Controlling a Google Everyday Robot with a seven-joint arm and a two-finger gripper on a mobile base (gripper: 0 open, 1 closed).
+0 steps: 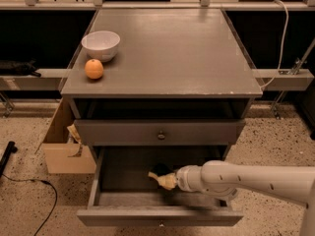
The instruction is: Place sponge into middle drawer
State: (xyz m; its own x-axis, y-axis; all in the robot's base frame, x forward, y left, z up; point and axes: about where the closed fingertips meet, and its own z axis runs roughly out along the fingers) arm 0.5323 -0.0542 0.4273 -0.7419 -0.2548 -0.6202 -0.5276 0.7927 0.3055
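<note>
The middle drawer [106,178] is pulled open below the cabinet's closed upper drawer front. My white arm reaches in from the right, and my gripper [170,180] is inside the drawer, just right of its middle. It is shut on the sponge [162,177], whose yellow foam and dark layer stick out to the left of the gripper's tip. The sponge is low over the drawer's grey floor. I cannot tell whether it touches the floor.
A white bowl [101,44] and an orange fruit [94,69] sit on the left of the cabinet top [172,53]. The upper drawer front [160,132] has a small knob. A cardboard box [64,146] stands on the floor to the left of the cabinet.
</note>
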